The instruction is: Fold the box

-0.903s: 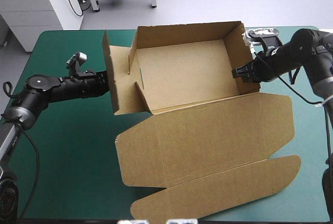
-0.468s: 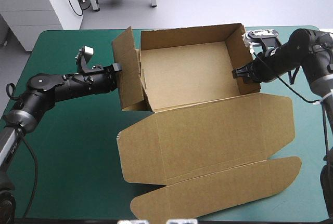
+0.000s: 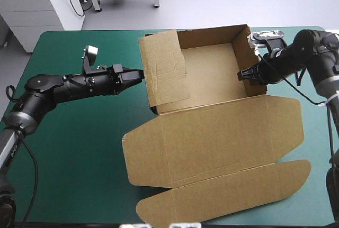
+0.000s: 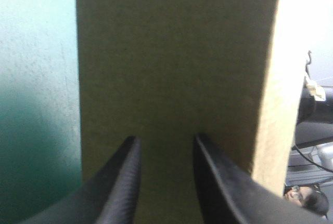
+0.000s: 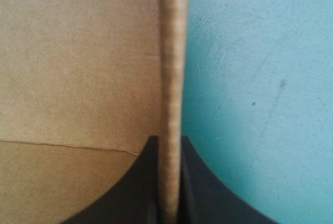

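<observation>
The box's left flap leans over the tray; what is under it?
Beside the left flap, the box's floor is bare brown board with nothing on it. The part of the floor under the flap is covered, so whatever lies there cannot be seen.

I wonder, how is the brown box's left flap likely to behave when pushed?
The left flap probably hinges along its crease rather than bending: it leans inward with a flat face. The box looks light and might slide, though the right gripper pinching its wall should steady it.
</observation>
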